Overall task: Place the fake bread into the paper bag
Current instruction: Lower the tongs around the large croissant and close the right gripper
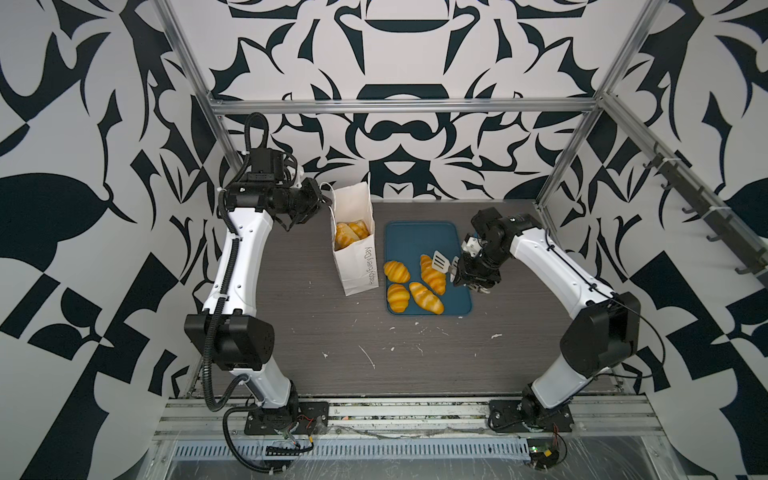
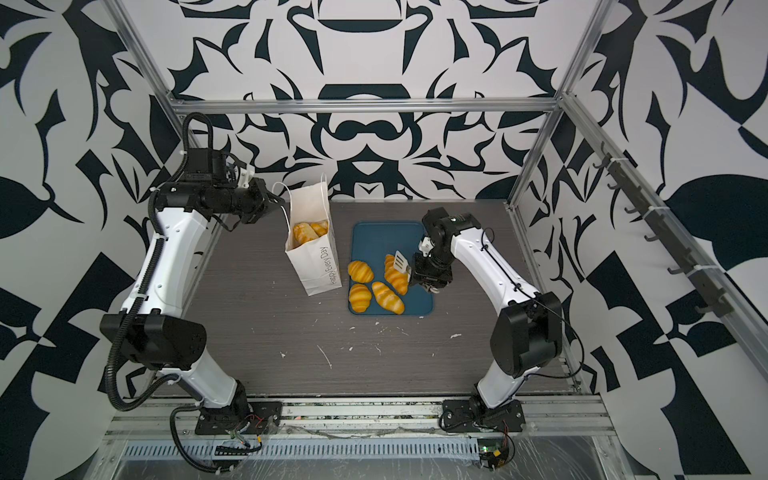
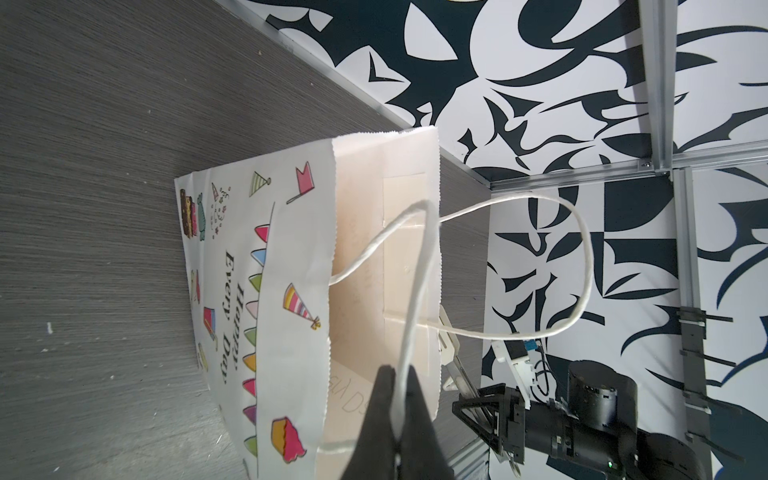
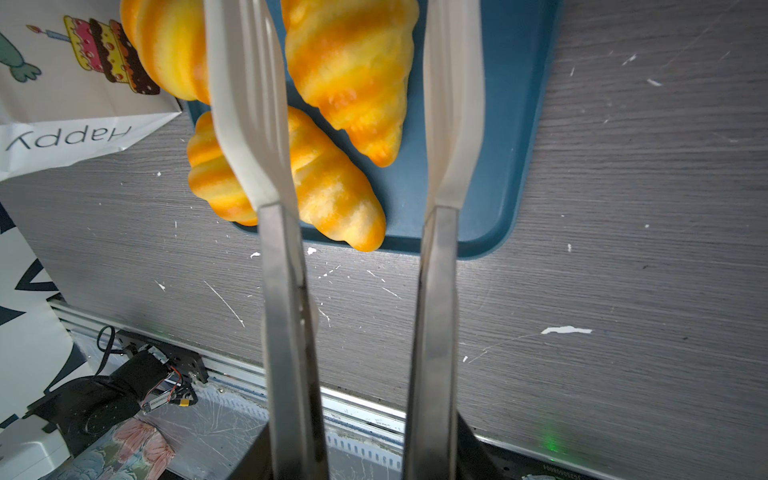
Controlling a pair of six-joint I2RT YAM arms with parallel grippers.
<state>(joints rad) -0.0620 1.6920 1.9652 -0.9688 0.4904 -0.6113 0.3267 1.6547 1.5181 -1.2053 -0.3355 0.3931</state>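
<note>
Just beside the paper bag (image 1: 358,266), the tray (image 1: 419,232) edge, not touching

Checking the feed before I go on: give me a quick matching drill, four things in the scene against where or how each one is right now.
Things:
1. left gripper
2. tongs
3. paper bag
4. blue tray

States:
A. stands upright, pastries inside
B. held by the right gripper, blades apart over a pastry
C. carries four pastries
D. shut on a cord handle

Pairs: 1-D, 2-B, 3-A, 4-C
</note>
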